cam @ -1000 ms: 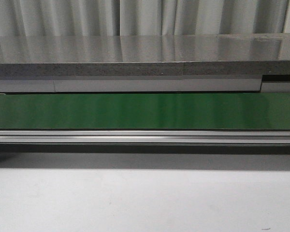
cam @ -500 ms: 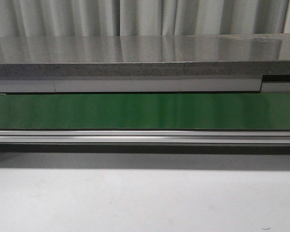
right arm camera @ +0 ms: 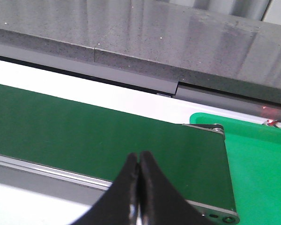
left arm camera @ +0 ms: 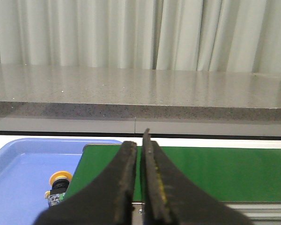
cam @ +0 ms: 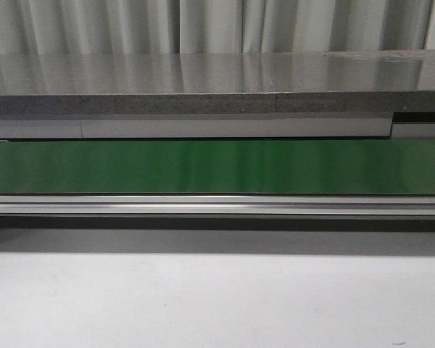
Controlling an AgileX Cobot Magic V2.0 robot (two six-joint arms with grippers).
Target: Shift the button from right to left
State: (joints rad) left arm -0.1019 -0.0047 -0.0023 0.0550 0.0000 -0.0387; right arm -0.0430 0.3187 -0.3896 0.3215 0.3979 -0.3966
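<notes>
The button, with a yellow round head on a dark body, lies in a blue tray at the end of the green belt. It shows only in the left wrist view. My left gripper hangs over the belt's end beside the tray, its jaws shut with only a thin slit and nothing between them. My right gripper is shut and empty above the near edge of the belt. Neither gripper shows in the front view.
A green tray adjoins the belt's other end. The front view shows the belt, its metal rail, a white tabletop in front and a grey counter behind.
</notes>
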